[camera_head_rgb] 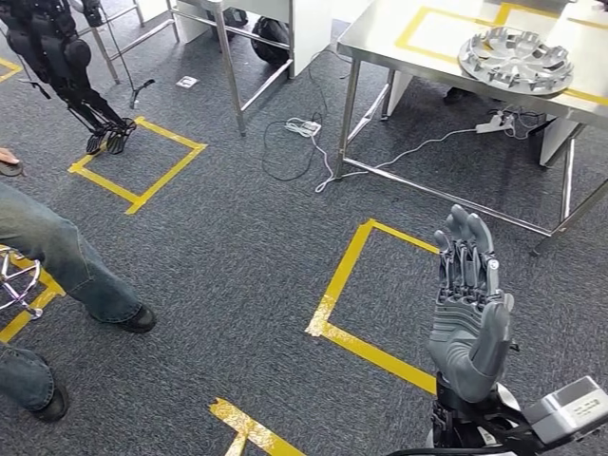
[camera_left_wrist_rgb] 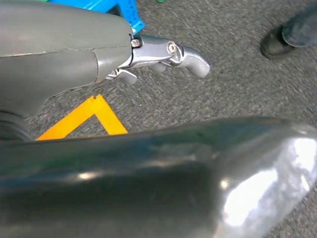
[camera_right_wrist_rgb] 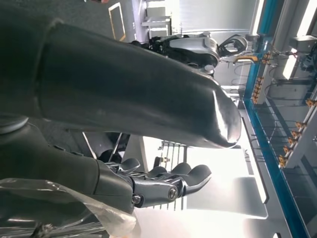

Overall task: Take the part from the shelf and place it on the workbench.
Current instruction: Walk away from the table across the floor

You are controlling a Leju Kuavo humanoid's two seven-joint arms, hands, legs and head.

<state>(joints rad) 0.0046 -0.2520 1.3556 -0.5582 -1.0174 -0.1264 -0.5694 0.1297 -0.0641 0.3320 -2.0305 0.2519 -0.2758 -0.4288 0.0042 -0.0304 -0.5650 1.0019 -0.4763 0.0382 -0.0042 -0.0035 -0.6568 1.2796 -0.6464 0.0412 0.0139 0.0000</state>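
Note:
A silver wheel cover lies flat on the steel workbench at the far right, partly over a yellow tape outline. My right hand is raised in the lower right, well short of the bench, fingers straight and close together, holding nothing. In the right wrist view the right hand has its thumb and fingers stretched out with nothing between them. In the left wrist view my left hand hangs over the carpet, several fingers extended, nothing in its grasp.
A person's legs in jeans and black shoes are at the left. Another dark robot stands at the far left. A power strip and cables lie under the tables. Yellow tape squares mark the grey carpet.

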